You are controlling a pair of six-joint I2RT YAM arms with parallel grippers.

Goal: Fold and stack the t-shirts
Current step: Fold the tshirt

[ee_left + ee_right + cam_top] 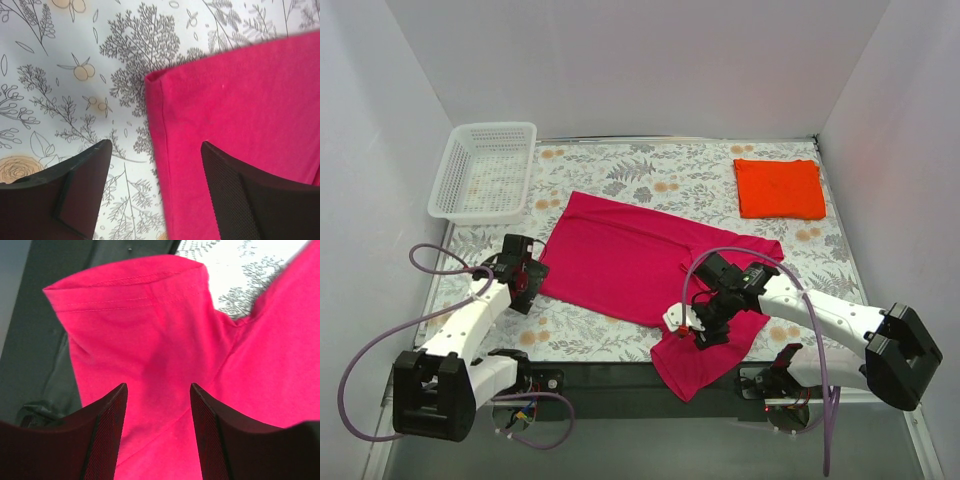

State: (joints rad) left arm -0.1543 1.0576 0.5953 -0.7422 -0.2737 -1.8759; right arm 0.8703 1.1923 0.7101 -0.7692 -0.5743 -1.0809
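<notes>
Now the left pincer (155, 150) gapes astride the edge of the pink shirt (240, 110), the right pincer (158, 387) parted over its sleeve (130, 305).

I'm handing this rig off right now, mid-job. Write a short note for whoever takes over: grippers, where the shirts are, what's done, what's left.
Left gripper: open, low over the left edge of the pink shirt, one finger over cloth, the other over the table. Nothing held.
Right gripper: open, just above the pink shirt's near sleeve. Nothing held.
Pink shirt: spread out mid-table, not folded; that sleeve lies past the table's near edge.
Orange shirt: folded into a neat rectangle at the far right corner.
Done: orange shirt folded.
Left: fold the pink shirt, then stack the two.
</notes>
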